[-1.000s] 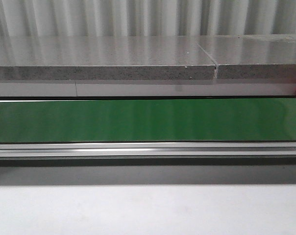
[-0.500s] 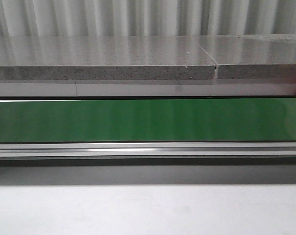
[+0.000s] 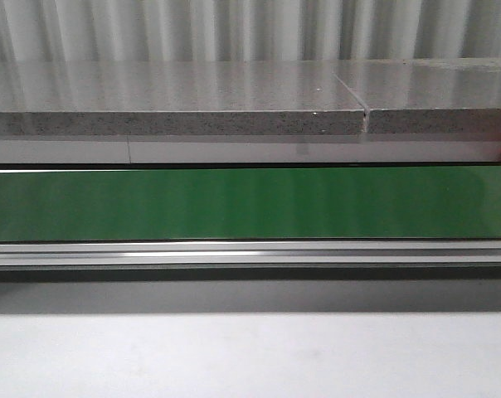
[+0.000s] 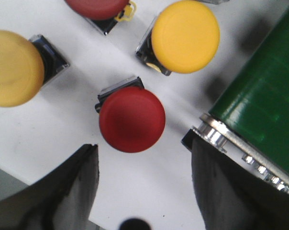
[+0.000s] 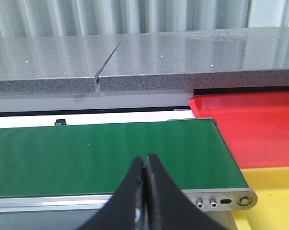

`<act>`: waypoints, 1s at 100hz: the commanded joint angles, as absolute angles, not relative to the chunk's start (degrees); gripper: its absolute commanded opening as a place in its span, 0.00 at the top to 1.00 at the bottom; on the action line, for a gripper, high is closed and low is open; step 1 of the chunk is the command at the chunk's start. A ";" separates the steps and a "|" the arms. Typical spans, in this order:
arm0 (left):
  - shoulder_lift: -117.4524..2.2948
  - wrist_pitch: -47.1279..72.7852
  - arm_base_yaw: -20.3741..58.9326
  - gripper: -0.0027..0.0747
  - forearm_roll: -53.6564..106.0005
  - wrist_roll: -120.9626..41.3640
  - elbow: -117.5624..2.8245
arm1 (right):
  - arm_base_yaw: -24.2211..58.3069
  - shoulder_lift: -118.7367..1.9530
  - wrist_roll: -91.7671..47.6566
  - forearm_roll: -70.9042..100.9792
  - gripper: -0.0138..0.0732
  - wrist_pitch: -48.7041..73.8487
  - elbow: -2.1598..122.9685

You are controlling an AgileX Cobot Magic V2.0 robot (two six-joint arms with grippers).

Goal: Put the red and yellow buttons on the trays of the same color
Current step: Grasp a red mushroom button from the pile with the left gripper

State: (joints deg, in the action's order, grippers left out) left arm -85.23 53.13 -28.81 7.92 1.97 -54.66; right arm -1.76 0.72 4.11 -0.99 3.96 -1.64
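Observation:
In the left wrist view my left gripper (image 4: 144, 148) is open above a white surface, its dark fingers (image 4: 72, 187) wide apart. A red button (image 4: 131, 119) lies just ahead of the gap, not between the fingers. Around it are a yellow button (image 4: 185, 36), another yellow button (image 4: 13, 67) and a second red button (image 4: 96, 7) at the picture's edge. My right gripper (image 5: 145, 160) is shut and empty in front of the green belt (image 5: 101, 155). A red tray (image 5: 250, 127) and a yellow tray (image 5: 273, 196) sit beside the belt's end. Neither gripper appears in the front view.
The green conveyor belt (image 3: 250, 203) runs across the front view, with a metal rail (image 3: 250, 253) along its near side and a grey stone counter (image 3: 192, 99) behind. The belt's end roller (image 4: 216, 136) is close to one left finger.

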 commanded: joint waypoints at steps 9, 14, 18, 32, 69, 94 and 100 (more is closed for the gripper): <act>-86.04 52.61 -28.84 0.42 8.77 2.05 -58.12 | -1.84 1.20 4.17 -1.35 0.96 -0.86 -0.69; -86.89 52.88 -28.84 0.42 8.77 2.05 -58.54 | -1.84 1.20 4.17 -1.35 0.96 -0.86 -0.69; -87.66 52.86 -28.84 0.42 8.77 2.05 -58.69 | -1.84 1.20 4.17 -1.35 0.96 -0.86 -0.69; -89.44 52.86 -28.84 0.42 8.58 2.05 -58.91 | -1.84 1.20 4.17 -1.35 0.96 -0.86 -0.69; -92.10 51.57 -28.84 0.42 7.70 2.05 -59.12 | -1.84 1.20 4.17 -1.35 0.96 -0.86 -0.69; -92.10 51.24 -28.84 0.64 7.49 2.05 -59.12 | -1.84 1.20 4.17 -1.35 0.96 -0.86 -0.69; -92.10 51.24 -28.84 0.69 7.49 2.05 -59.12 | -1.84 1.20 4.17 -1.35 0.96 -0.86 -0.69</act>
